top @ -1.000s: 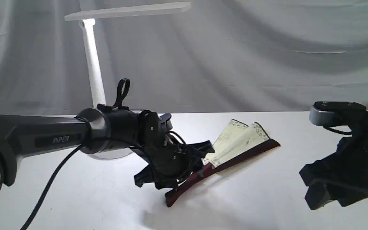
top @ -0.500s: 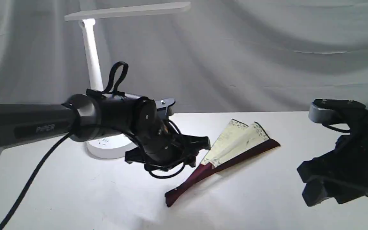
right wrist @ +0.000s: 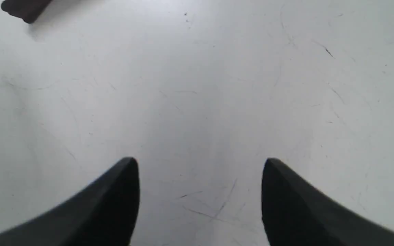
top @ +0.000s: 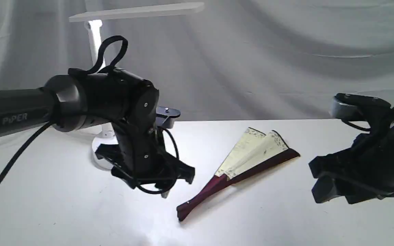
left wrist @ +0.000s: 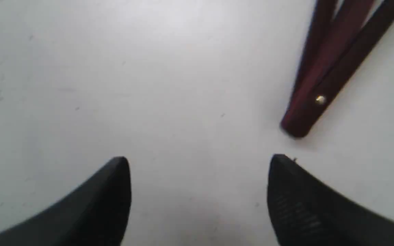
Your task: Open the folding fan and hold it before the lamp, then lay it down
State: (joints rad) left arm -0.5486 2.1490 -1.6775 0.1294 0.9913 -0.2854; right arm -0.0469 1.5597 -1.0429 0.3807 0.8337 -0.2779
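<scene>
Two grippers are recorded above the white table, neither holding anything.

At far left the lamp is seen at the back, its stem partly hidden behind the left arm and its bar head reaching toward the right.

The left gripper is pointed down at the table, jaws spread wide. In the left wrist view the left gripper has only bare table between its fingertips. The rivet end of the folding fan is noted just beside one fingertip, apart from it.

The folding fan lies flat on the table between the two arms. It is only partly spread, with the maroon pivot end toward the front and the cream leaf toward the back right.

The right gripper is held at far right, well apart from the fan. Its jaws are wide open over bare table, and nothing is touched.
</scene>
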